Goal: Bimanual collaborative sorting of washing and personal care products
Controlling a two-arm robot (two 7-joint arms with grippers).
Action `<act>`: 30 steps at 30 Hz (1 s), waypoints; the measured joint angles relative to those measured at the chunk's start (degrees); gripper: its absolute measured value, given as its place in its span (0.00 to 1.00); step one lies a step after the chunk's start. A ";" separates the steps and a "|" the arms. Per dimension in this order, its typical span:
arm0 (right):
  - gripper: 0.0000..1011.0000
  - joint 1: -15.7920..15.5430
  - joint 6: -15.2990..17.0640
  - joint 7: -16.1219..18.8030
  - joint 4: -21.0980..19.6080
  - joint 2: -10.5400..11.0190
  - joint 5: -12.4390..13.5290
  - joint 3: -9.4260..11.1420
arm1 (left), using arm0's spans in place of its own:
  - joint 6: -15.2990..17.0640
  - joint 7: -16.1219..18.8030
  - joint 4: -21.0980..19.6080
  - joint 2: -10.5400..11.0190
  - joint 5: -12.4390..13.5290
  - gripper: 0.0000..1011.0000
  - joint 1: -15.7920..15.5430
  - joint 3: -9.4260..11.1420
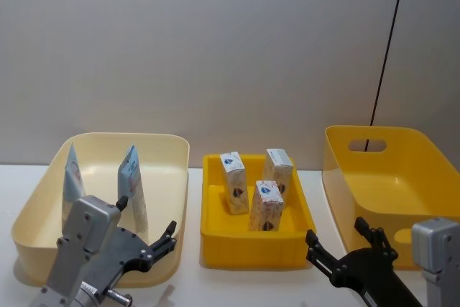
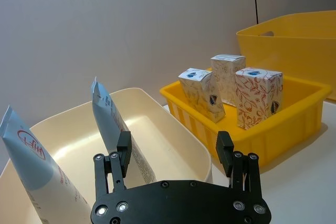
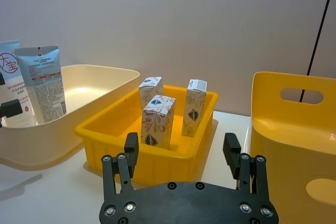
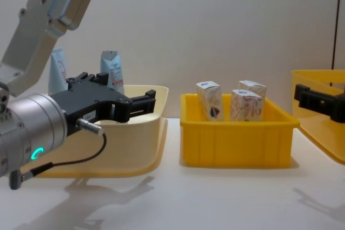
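Three white cartons with orange-red pattern, and, stand upright in the small yellow crate at the middle of the counter, the third nearest the robot. Left of the crate sits a cream bin. It holds two pale blue-and-white squeeze tubes, one close to the crate side and one farther from it. Both are on end with the crimped edge up, so the long axis runs nearly vertical with a slight lean. The left claw hangs at the cream bin's near rim, on the robot's side of it and left of the crate. Its fingers are spread wide with nothing between them. The tube on the crate side rises just beyond its fingertips. The right claw is likewise spread and empty, low in front of the crate's right corner, with the cartons ahead of it and a little left. A large yellow bin with a handle slot stands right of the crate. By position, the left arm looks nearer the tubes and the right arm nearer the cartons. A grip on either tube would likely need the fingers to close across its flat upright body.
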 joint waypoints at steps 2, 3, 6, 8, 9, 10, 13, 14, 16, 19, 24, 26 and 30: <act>0.99 0.00 0.00 0.00 0.00 0.00 0.00 0.00 | 0.00 0.00 0.00 0.00 0.00 0.99 0.00 0.00; 0.99 0.00 0.00 0.00 0.00 0.00 0.00 0.00 | 0.00 0.00 0.00 0.00 0.00 0.99 0.00 0.00; 0.99 0.00 0.00 0.00 0.00 0.00 0.00 0.00 | 0.00 0.00 0.00 0.00 0.00 0.99 0.00 0.00; 0.99 0.00 0.00 0.00 0.00 0.00 0.00 0.00 | 0.00 0.00 0.00 0.00 0.00 0.99 0.00 0.00; 0.99 0.00 0.00 0.00 0.00 0.00 0.00 0.00 | 0.00 0.00 0.00 0.00 0.00 0.99 0.00 0.00; 0.99 0.00 0.00 0.00 0.00 0.00 0.00 0.00 | 0.00 0.00 0.00 0.00 0.00 0.99 0.00 0.00; 0.99 0.00 0.00 0.00 0.00 0.00 0.00 0.00 | 0.00 0.00 0.00 0.00 0.00 0.99 0.00 0.00; 0.99 0.00 0.00 0.00 0.00 0.00 0.00 0.00 | 0.00 0.00 0.00 0.00 0.00 0.99 0.00 0.00; 0.99 0.00 0.00 0.00 0.00 0.00 0.00 0.00 | 0.00 0.00 0.00 0.00 0.00 0.99 0.00 0.00; 0.99 0.00 0.00 0.00 0.00 0.00 0.00 0.00 | 0.00 0.00 0.00 0.00 0.00 0.99 0.00 0.00; 0.99 0.00 0.00 0.00 0.00 0.00 0.00 0.00 | 0.00 0.00 0.00 0.00 0.00 0.99 0.00 0.00; 0.99 0.00 0.00 0.00 0.00 0.00 0.00 0.00 | 0.00 0.00 0.00 0.00 0.00 0.99 0.00 0.00; 0.99 0.00 0.00 0.00 0.00 0.00 0.00 0.00 | 0.00 0.00 0.00 0.00 0.00 0.99 0.00 0.00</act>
